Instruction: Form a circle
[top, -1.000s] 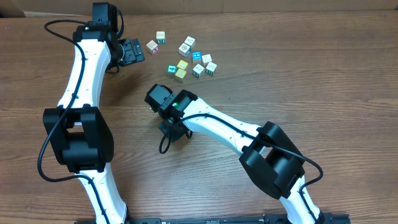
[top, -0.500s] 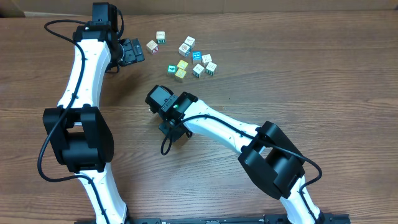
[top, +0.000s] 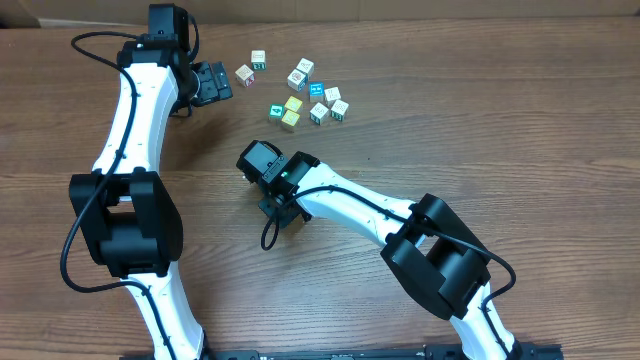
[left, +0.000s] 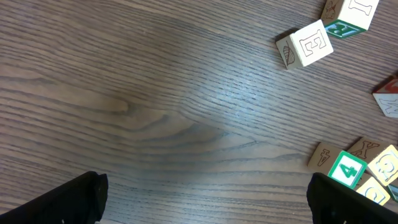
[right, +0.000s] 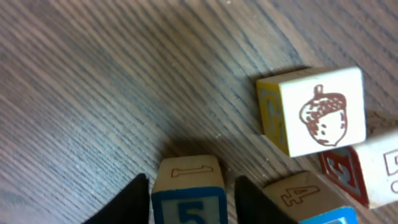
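Claw on right (right: 193, 188) part open astride blue-bordered cube (right: 188, 174), slim gaps both sides; left claw (left: 205, 198) wide open, empty.

Your left gripper (top: 218, 83) just beside scattered cubes (top: 300, 92) on the wooden table (top: 520, 120), your right arm (top: 350, 205) bent low mid-table, wrist down.

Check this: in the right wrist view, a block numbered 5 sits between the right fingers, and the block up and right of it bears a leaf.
Wrong on the picture: the upper-right block bears an acorn, not a leaf, as the right wrist view shows. The 5 block does sit between the right fingers.
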